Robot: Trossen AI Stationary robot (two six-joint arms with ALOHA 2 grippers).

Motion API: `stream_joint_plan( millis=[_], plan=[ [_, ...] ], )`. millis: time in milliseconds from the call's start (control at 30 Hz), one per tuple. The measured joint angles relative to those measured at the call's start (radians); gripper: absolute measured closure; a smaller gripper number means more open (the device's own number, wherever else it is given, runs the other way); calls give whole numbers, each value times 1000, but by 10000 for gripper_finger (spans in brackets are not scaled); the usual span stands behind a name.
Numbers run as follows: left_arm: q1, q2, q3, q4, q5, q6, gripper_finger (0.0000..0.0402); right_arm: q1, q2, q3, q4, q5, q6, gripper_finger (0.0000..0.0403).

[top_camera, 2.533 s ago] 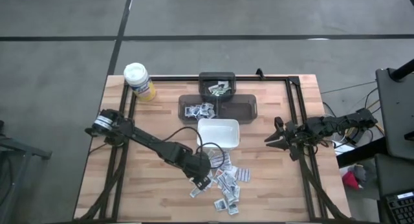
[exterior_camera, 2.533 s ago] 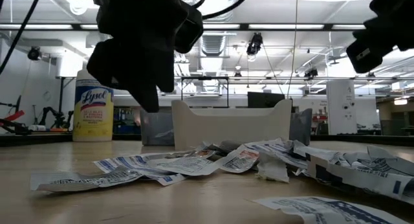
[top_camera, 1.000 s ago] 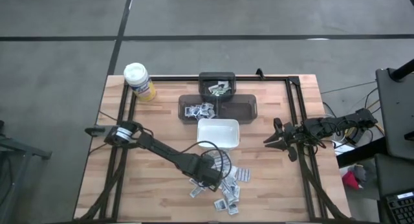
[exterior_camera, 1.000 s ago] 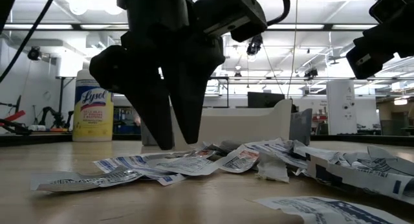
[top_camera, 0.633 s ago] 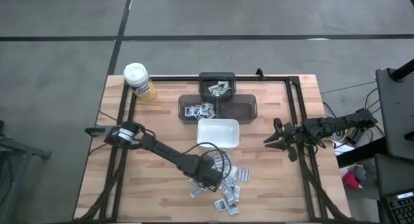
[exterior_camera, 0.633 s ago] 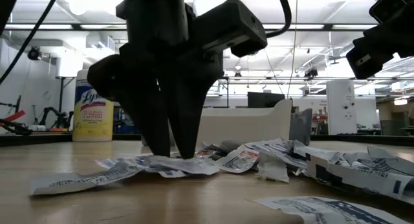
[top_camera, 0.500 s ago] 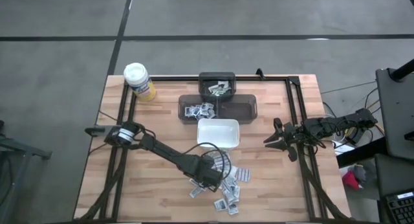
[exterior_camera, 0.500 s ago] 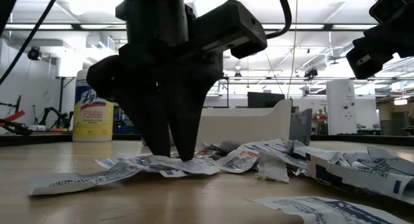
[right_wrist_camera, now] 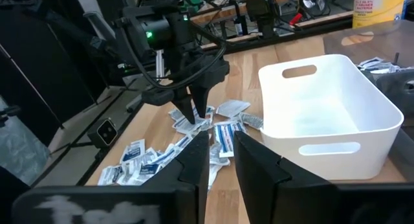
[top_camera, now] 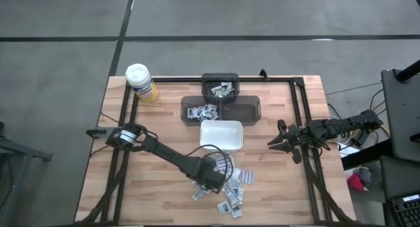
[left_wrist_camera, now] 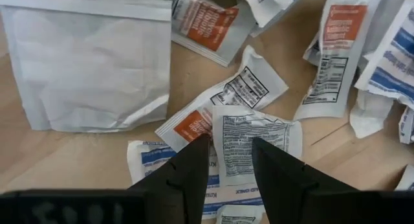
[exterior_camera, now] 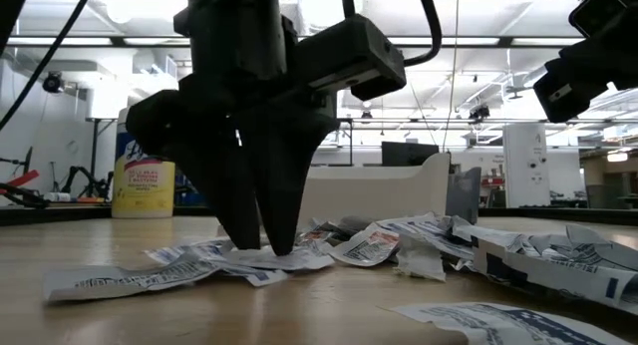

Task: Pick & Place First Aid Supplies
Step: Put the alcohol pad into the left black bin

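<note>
Looks like there's plenty left: most packets (top_camera: 231, 187) lie scattered on the desk (top_camera: 157, 201) just in front of the white bin (top_camera: 221, 134), which looks empty in the right wrist view. The left hand (exterior_camera: 267, 247) is down on the pile, fingers partly open around one packet (left_wrist_camera: 249, 136), not clamped. The left wrist view shows that gap. The right hand (top_camera: 273, 142) waits off to the side, fingers slightly apart.

White dish (top_camera: 221, 134) just behind the packets (top_camera: 231, 187); bare table (top_camera: 275, 187) to their right.
</note>
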Motion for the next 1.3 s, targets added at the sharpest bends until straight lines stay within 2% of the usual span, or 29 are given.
stream_joint_plan(
  millis=[200,633,833,1100,1300],
  plan=[
    [0,2,-11,1,0,-27,279,0,0,0,-8,0,0,335],
    [2,0,-12,-5,-2,-27,357,0,0,0,-23,2,0,317],
    [3,-2,-12,-2,-3,-28,397,0,0,0,-24,2,-5,322],
    [3,-7,-9,-4,-4,-32,401,0,0,0,-25,7,-14,335],
    [3,-11,50,-8,-3,11,401,0,0,0,-25,7,-14,327]
  ],
)
